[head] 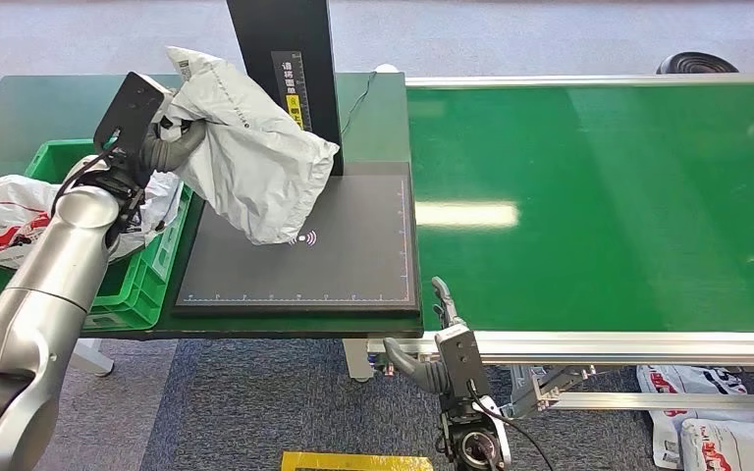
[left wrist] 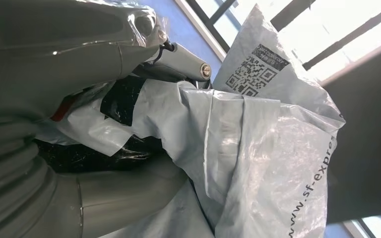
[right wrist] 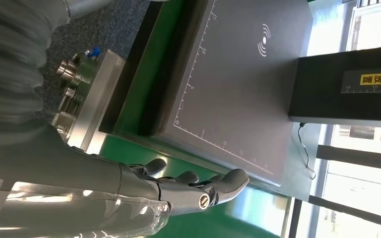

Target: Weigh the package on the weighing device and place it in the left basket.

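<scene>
My left hand [head: 162, 137] grips a grey plastic mailer package [head: 250, 147] by its upper end, holding it in the air. The package hangs tilted over the left part of the dark grey weighing plate [head: 353, 255], its lower corner high above the plate. In the left wrist view the package [left wrist: 258, 148] shows a QR label and printed lettering, with my thumb [left wrist: 129, 198] pressed against it. The green basket [head: 142, 270] sits left of the scale under my left forearm. My right hand [head: 447, 339] hangs empty below the table's front edge, fingers [right wrist: 198, 186] extended and apart.
A white and red package [head: 10, 221] lies in the green basket. A black post [head: 285, 59] rises behind the plate. The green conveyor belt [head: 599, 206] stretches to the right. More packages [head: 717, 432] lie on the floor at lower right.
</scene>
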`<control>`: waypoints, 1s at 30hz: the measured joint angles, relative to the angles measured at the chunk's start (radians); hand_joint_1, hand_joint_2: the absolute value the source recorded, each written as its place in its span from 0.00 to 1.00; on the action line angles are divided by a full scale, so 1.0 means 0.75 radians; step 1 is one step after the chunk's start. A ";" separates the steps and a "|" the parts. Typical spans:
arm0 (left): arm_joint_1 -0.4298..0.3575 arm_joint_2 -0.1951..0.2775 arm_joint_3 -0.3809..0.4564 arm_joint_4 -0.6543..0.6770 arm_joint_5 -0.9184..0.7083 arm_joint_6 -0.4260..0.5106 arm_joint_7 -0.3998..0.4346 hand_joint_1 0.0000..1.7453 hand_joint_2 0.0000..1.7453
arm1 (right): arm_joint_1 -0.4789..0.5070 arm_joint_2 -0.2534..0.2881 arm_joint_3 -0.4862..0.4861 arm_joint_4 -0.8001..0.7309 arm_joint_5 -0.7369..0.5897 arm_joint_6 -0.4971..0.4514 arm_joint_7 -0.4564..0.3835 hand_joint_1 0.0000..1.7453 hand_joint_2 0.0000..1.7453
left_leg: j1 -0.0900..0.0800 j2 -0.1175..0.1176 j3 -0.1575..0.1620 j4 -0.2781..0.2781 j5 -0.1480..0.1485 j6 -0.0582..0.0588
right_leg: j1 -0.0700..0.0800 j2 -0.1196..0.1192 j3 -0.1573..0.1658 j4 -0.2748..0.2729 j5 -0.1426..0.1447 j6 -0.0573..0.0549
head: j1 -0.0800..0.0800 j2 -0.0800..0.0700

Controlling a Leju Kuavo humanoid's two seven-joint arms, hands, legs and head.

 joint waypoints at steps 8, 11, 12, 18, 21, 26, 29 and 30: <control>0.023 0.121 0.026 0.000 -0.041 0.099 0.012 1.00 1.00 | 0.023 -0.001 -0.019 -0.050 0.027 -0.006 0.028 0.00 1.00 | 0.000 0.001 0.000 0.000 0.000 0.000 | 0.000 0.001 0.000 0.000 0.000 0.000 | 0.000 0.000; 0.055 0.195 0.052 0.008 -0.052 0.128 0.004 1.00 1.00 | 0.036 -0.004 -0.028 -0.074 0.034 -0.006 0.037 0.00 1.00 | 0.000 0.003 -0.001 0.000 0.000 0.000 | 0.000 0.003 -0.002 0.001 0.000 0.000 | 0.000 0.000; 0.069 0.224 0.065 0.011 -0.052 0.132 -0.002 1.00 1.00 | 0.041 -0.005 -0.029 -0.079 0.035 -0.006 0.038 0.00 1.00 | 0.000 0.005 -0.001 0.000 0.000 0.000 | 0.000 0.005 -0.002 0.001 0.000 0.000 | 0.000 0.000; 0.119 0.349 0.148 0.034 -0.117 0.184 0.015 1.00 1.00 | 0.059 -0.013 -0.032 -0.092 0.043 0.001 0.041 0.00 1.00 | 0.000 0.006 -0.002 0.000 0.000 0.000 | 0.000 0.006 -0.004 0.001 -0.001 -0.001 | 0.001 0.000; 0.122 0.387 0.199 0.052 -0.135 0.195 0.029 1.00 1.00 | 0.063 -0.014 -0.032 -0.092 0.056 0.002 0.054 0.00 1.00 | 0.000 0.006 -0.002 0.000 0.000 0.000 | 0.000 0.006 -0.004 0.001 0.000 -0.001 | 0.001 0.000; 0.124 0.438 0.293 0.075 -0.141 0.219 0.053 1.00 1.00 | 0.065 -0.013 -0.030 -0.088 0.098 -0.010 0.080 0.00 1.00 | 0.001 0.006 -0.002 0.000 0.000 0.000 | 0.000 0.006 -0.004 0.001 0.000 -0.001 | 0.000 0.000; 0.127 0.461 0.335 0.089 -0.152 0.226 0.060 1.00 1.00 | 0.066 -0.011 -0.030 -0.082 0.109 -0.014 0.085 0.00 1.00 | 0.001 0.006 -0.002 0.000 0.000 0.000 | 0.001 0.006 -0.004 0.001 -0.001 -0.001 | 0.001 0.000; 0.129 0.465 0.348 0.094 -0.158 0.229 0.060 1.00 1.00 | 0.066 -0.011 -0.030 -0.080 0.113 -0.015 0.086 0.00 1.00 | 0.001 0.006 -0.002 0.000 0.000 0.000 | 0.001 0.006 -0.004 0.001 -0.001 -0.001 | 0.001 0.000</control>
